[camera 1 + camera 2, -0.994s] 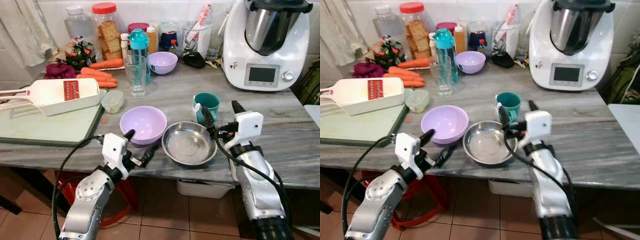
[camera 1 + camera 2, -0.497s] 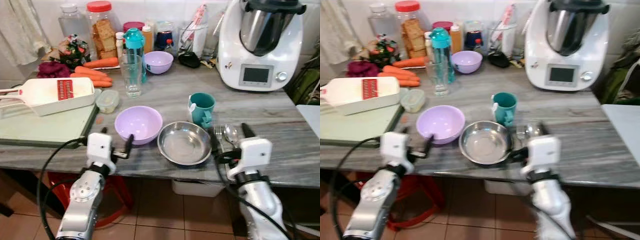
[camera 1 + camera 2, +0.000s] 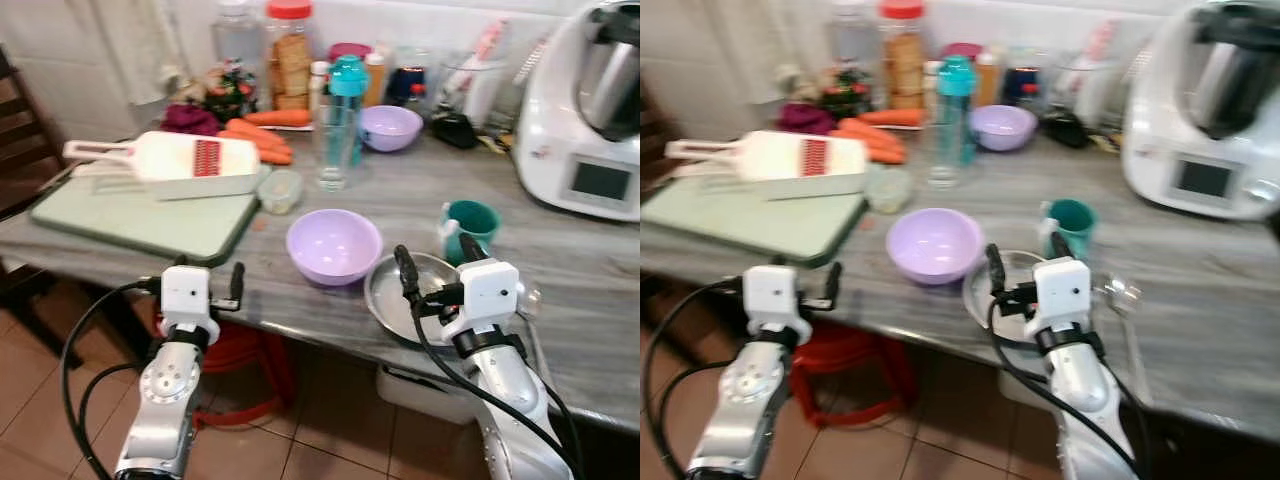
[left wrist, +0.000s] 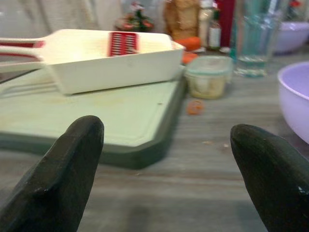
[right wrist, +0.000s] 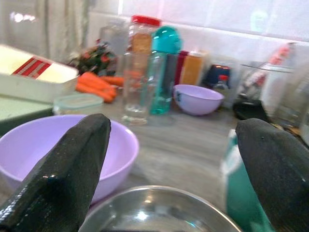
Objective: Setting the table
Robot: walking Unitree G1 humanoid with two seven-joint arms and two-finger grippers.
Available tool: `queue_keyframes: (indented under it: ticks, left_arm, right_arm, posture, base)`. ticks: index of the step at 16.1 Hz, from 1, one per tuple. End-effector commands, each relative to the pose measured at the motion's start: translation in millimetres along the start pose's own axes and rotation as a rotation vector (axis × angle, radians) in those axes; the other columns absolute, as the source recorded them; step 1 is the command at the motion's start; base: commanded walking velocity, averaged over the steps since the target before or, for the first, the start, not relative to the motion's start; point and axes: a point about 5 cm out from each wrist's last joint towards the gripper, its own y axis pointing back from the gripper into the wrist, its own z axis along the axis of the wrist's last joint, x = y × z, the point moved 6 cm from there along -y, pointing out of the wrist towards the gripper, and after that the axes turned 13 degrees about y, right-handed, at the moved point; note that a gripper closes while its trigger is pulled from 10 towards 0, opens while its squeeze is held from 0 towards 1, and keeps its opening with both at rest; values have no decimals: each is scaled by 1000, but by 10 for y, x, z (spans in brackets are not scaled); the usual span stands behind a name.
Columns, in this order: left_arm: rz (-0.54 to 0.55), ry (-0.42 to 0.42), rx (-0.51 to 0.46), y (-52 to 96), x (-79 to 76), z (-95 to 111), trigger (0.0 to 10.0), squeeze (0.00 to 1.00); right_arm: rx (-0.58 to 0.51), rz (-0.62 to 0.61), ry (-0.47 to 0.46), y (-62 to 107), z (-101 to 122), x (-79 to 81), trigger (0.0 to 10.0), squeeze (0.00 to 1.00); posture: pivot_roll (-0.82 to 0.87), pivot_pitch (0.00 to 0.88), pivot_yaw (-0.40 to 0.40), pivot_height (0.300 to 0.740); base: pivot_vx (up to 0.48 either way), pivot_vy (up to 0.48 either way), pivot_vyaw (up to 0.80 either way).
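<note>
A large purple bowl (image 3: 333, 245) sits near the counter's front edge. A steel bowl (image 3: 385, 300) lies just to its right. Behind the steel bowl stands a teal mug (image 3: 470, 224), and a spoon (image 3: 1118, 292) lies to the bowl's right. My right gripper (image 3: 437, 258) hovers open over the steel bowl's front part, holding nothing. Its wrist view looks across the steel bowl (image 5: 154, 212) to the purple bowl (image 5: 48, 145). My left gripper (image 3: 205, 272) is open and empty at the counter's front edge, before the corner of the green cutting board (image 4: 96, 111).
A white slicer (image 3: 180, 165) rests on the cutting board (image 3: 150, 220). Beside the board sits a small lidded tub (image 3: 280, 190). Further back stand a glass (image 3: 335, 150), a teal bottle (image 3: 345, 90), a small purple bowl (image 3: 390, 125), carrots (image 3: 270, 120) and jars. A white kitchen machine (image 3: 590, 120) fills the right; a dark chair (image 3: 20, 130) stands left.
The whole picture has shifted right, so the camera has moved left. My right gripper went from beside the spoon to over the steel bowl. My left gripper is farther left of the purple bowl.
</note>
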Motion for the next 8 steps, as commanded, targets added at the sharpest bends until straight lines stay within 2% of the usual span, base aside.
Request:
queue_keyframes:
  ticks: [1, 3, 4, 8]
  left_arm:
    - [9, -15, -39, -39, 33, 115, 10000, 0]
    - [9, -16, -78, -90, 0, 237, 10000, 0]
    - [16, -25, -85, -93, 17, 245, 10000, 0]
    - [70, -43, -47, -82, 127, 131, 10000, 0]
  right_arm:
    - [1, 1, -5, -37, -1, 12, 10000, 0]
    - [-2, -25, -12, -103, 5, -24, 10000, 0]
    - [-11, -13, -4, -131, 28, 10, 10000, 0]
    - [-32, -5, -5, -149, 88, 19, 10000, 0]
  posture:
    - [20, 0, -1, 740]
    - [30, 0, -8, 740]
    - [20, 0, -8, 740]
    - [14, 0, -7, 740]
  base:
    - [0, 0, 800]
    - [0, 0, 800]
    - [0, 0, 800]
    - [0, 0, 800]
